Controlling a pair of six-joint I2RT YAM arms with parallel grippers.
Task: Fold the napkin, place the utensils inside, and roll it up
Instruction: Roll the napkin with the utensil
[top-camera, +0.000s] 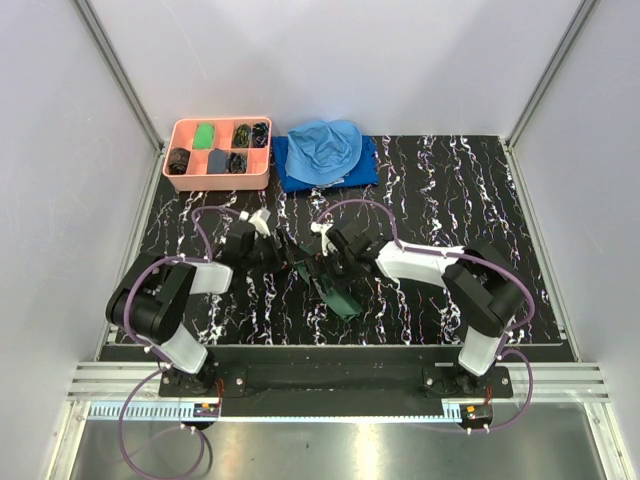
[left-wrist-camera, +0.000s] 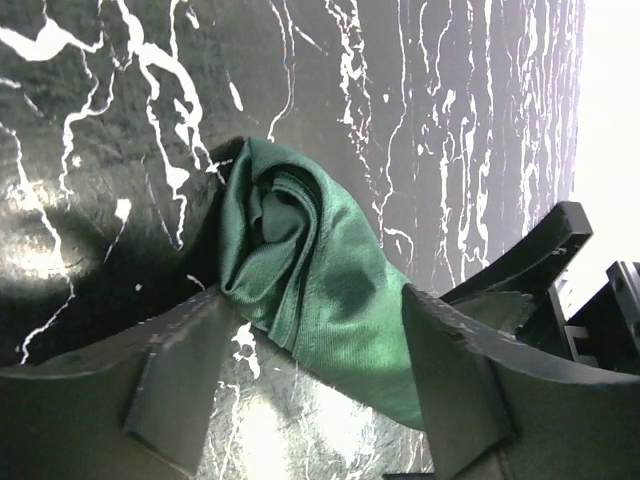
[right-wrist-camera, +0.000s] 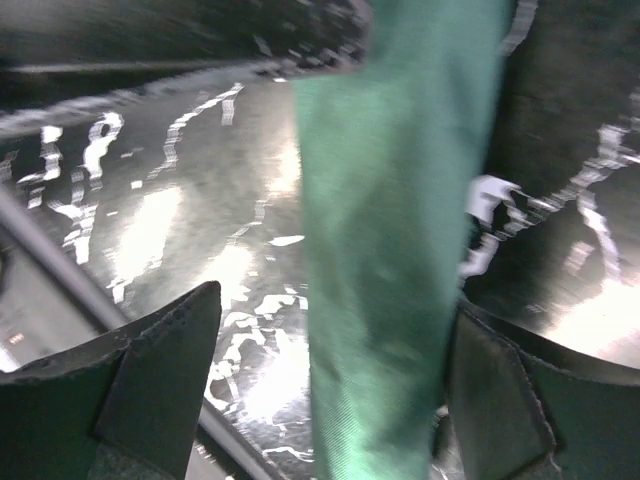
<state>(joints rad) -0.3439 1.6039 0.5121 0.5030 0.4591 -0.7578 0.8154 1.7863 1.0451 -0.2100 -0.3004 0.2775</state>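
Finishing the roll, seemingly; the green napkin (top-camera: 335, 290) lies rolled on the surface (top-camera: 450, 200); left and right jaws gape astride it; next, lifting clear without unrolling it.

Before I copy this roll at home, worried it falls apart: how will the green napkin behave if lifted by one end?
The napkin would probably sag and bend, since its end shows soft loose folds. Its sheen suggests smooth cloth, so it may slip from a light pinch. Pushed sideways, the loose roll might unwind rather than slide whole.
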